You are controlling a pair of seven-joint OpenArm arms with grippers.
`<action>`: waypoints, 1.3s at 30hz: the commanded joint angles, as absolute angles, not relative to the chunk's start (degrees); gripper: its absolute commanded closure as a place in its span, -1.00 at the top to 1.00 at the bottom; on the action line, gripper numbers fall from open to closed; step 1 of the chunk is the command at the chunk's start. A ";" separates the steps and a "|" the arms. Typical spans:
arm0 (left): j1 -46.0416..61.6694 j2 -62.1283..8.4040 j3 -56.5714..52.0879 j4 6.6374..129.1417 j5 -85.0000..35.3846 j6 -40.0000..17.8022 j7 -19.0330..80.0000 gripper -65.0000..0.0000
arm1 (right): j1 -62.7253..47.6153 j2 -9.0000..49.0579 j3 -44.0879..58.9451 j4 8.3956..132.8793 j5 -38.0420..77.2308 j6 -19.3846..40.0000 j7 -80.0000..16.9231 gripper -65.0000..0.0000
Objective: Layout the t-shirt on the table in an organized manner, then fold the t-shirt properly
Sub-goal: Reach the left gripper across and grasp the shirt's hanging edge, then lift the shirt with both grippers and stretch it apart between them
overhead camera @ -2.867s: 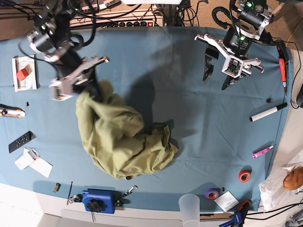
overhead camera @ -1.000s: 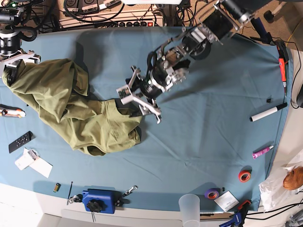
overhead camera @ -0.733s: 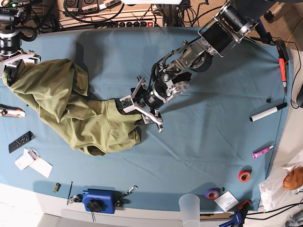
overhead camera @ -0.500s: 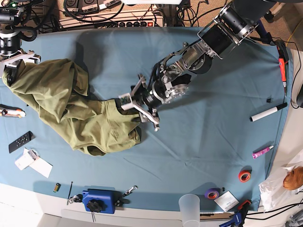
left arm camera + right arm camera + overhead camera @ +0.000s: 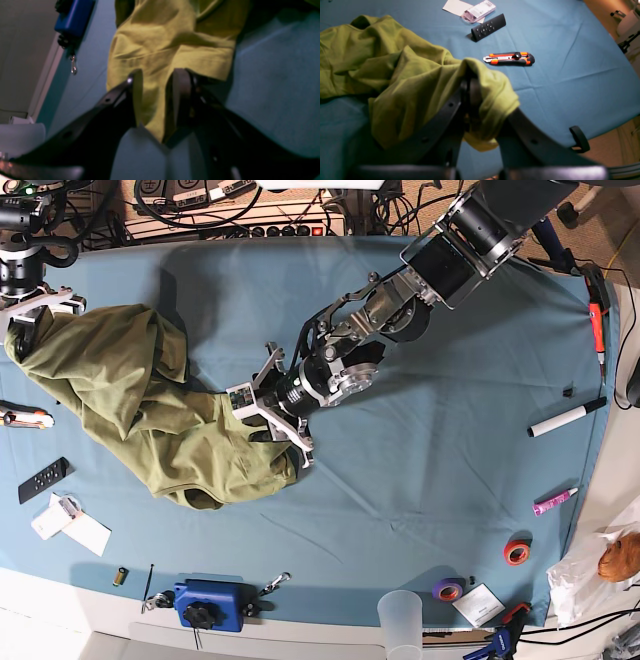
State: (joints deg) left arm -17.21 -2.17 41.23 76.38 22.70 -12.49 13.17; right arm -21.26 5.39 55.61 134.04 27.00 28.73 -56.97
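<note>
The t-shirt [image 5: 150, 410] lies bunched on the left half of the table [image 5: 450, 480], strung between the two arms and far from flat. The right gripper [image 5: 470, 87] is clenched on a fold of the cloth near the table's far left corner, the fabric draping over both fingers and lifted off the surface. The left gripper [image 5: 155, 97] sits at the shirt's other end with its fingers [image 5: 136, 95] straddling a hemmed flap, a gap visible on either side of the cloth, so it is part-way closed around the flap but not clearly pinching it (whether it has any hold on the fabric I cannot tell). To do this step well, I would judge that the left fingers should close on the hem itself rather than a loose wrinkle, taking one layer where possible, and low enough that the tips meet below the fabric edge. Once both ends are secure, drawing them apart should spread the shirt; a shallow bite risks the flap slipping free. A box cutter [image 5: 508, 58] and a remote [image 5: 488, 27] lie near the right arm and should be kept clear of the cloth.
</note>
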 commanded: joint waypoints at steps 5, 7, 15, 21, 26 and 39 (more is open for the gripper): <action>-19.51 -1.23 41.12 71.16 26.24 -13.80 11.05 -0.41 | -21.28 6.04 55.94 135.00 27.40 28.64 -55.29 -1.00; -20.16 -0.82 41.12 67.22 27.97 -13.23 8.47 -0.41 | -21.28 6.02 55.94 135.00 27.40 28.64 -55.27 -1.00; -21.41 0.62 41.12 63.53 27.70 -6.76 6.76 -0.67 | -21.26 6.04 55.94 135.00 27.57 28.64 -55.07 -1.00; -22.57 2.74 41.08 63.70 23.97 -4.64 10.72 -1.00 | -21.21 6.11 55.94 135.00 27.55 28.64 -53.15 -1.00; -24.32 2.98 41.08 65.32 23.99 4.05 16.93 -1.00 | -21.08 6.68 55.92 135.00 27.55 28.64 -51.53 -1.00; -27.79 -3.31 40.95 79.18 32.05 17.93 38.17 -1.00 | -17.23 6.70 51.03 135.00 26.98 28.64 -49.12 -1.00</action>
